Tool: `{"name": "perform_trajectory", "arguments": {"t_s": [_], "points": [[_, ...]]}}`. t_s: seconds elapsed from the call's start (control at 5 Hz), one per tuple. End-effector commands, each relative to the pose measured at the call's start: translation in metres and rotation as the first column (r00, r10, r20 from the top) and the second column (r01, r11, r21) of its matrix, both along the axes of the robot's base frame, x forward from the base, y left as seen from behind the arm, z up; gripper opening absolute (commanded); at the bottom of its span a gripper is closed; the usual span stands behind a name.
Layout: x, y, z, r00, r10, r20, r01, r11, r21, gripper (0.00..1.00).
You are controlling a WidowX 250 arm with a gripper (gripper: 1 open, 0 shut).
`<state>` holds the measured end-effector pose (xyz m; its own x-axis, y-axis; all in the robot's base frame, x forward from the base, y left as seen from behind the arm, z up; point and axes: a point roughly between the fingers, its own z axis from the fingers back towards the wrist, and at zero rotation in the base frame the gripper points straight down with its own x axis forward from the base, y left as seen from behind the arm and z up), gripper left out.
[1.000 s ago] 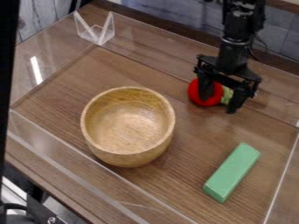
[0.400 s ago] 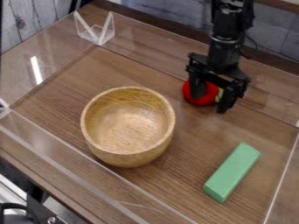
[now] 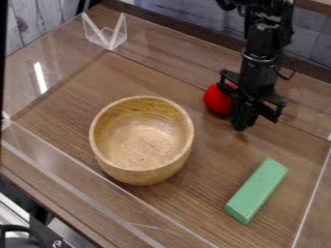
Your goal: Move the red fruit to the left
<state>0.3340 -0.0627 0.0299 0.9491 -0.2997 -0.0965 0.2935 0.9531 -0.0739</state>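
Observation:
The red fruit [image 3: 219,96], small, round and bright red, lies on the wooden table at the right rear. My gripper [image 3: 247,118] points straight down just to the right of it. Its black fingers [image 3: 243,108] are drawn together, and they stand against the fruit's right side. Most of the fruit shows to the left of the fingers and nothing shows between them. The fruit's right edge is hidden behind the gripper.
A wooden bowl [image 3: 142,139] stands left of centre. A green rectangular block [image 3: 257,191] lies at the front right. A clear plastic stand [image 3: 104,31] sits at the back left, and low transparent walls [image 3: 52,136] run round the table.
The fingers, spread wide around the fruit before, have closed together. The hand has shifted slightly right and rolled a little. The fruit stays in about the same place.

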Motion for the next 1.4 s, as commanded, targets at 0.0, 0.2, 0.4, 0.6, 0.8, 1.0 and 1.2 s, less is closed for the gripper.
{"name": "perform_trajectory", "arguments": {"t_s": [0.0,0.2,0.4,0.6,0.8,1.0,1.2], "points": [[0.011,-0.006,0.058,0.992,-0.023,0.123,0.024,1.000,-0.008,0.00],[0.010,0.005,0.090,0.987,-0.008,0.159,0.007,1.000,0.007,0.00],[0.005,0.040,0.120,0.979,0.035,0.201,-0.041,0.999,0.022,0.00],[0.000,0.065,0.124,0.979,-0.001,0.203,-0.003,1.000,0.020,0.00],[-0.004,0.057,0.104,0.980,-0.043,0.192,0.043,0.999,0.009,1.00],[-0.008,0.052,0.084,0.981,-0.070,0.180,0.070,0.997,0.007,1.00],[-0.010,0.051,0.069,0.983,-0.070,0.172,0.069,0.998,0.007,1.00]]}}
